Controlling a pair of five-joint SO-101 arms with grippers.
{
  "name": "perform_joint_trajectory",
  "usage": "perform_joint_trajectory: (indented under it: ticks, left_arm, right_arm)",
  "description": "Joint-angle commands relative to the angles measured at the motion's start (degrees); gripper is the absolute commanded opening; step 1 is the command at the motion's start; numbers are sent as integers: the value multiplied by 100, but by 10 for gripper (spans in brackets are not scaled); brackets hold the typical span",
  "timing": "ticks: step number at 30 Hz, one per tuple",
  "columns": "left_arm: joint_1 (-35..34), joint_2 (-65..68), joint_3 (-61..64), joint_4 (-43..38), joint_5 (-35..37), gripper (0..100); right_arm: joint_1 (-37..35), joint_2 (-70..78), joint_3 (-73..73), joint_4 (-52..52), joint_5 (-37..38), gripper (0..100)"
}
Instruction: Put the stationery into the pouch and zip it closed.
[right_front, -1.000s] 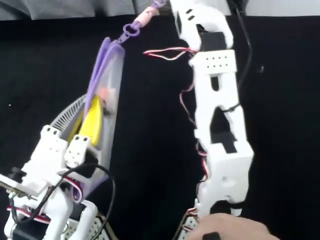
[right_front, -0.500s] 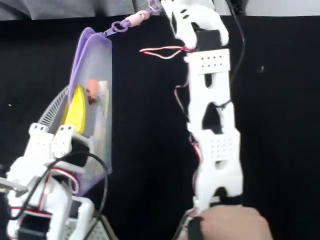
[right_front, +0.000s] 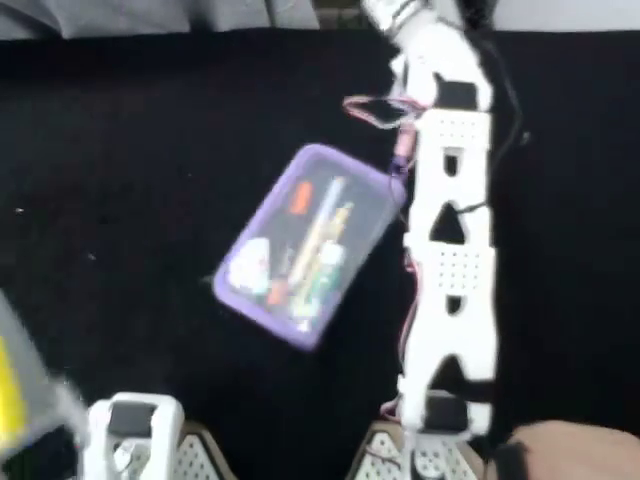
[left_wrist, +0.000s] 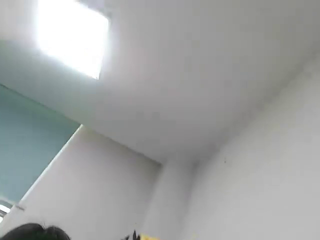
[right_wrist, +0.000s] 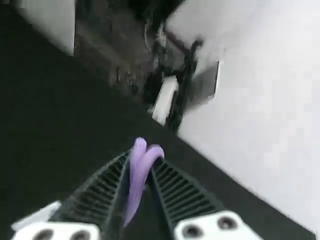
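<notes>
The right gripper (right_wrist: 141, 159) is closed on a purple loop (right_wrist: 137, 176), which is pinched between its two ribbed black fingers (right_wrist: 180, 192) and sticks out past their tips. From above, the pouch (right_front: 300, 245) sits near the middle of the black table (right_front: 130, 170), turned at a slant. It has a purple border and a clear face. The stationery (right_front: 320, 240) is inside it, a row of pens and small coloured pieces lying along its length. From the pouch's far right corner a pink pull (right_front: 403, 148) runs up against the white right arm (right_front: 450, 270), which stretches from the near edge of the table to the far edge, just beside the pouch. Whether the pouch lies flat on the table or hangs from the pull cannot be told. The left arm (right_front: 135, 432) stands at the near edge, well apart from the pouch. Whether the left gripper is open or closed cannot be told.
</notes>
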Motion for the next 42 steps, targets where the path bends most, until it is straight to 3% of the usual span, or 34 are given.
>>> perform_joint_trajectory:
  ticks: [1, 15, 20, 26, 32, 42]
  left_arm:
    - [-57, 44, -145, -62, 44, 27]
    - [-48, 44, 1780, -53, 0, 29]
    - [-4, 0, 3160, -53, -457, 29]
    - [4, -9, 4233, -53, -448, 29]
    - [4, -18, 4567, -62, -448, 29]
    - [13, -18, 4752, -79, -448, 30]
  right_arm:
    - [114, -505, -593, 519, 44, 11]
    - [26, -585, -1288, 958, 9, 15]
    - [26, -725, -1807, 1327, -800, 15]
    - [-18, -1815, -1780, 1837, -1116, 12]
    - [-536, -3020, -1763, 2312, -2426, 15]
    - [-2321, -4303, -1754, 2040, -1881, 15]
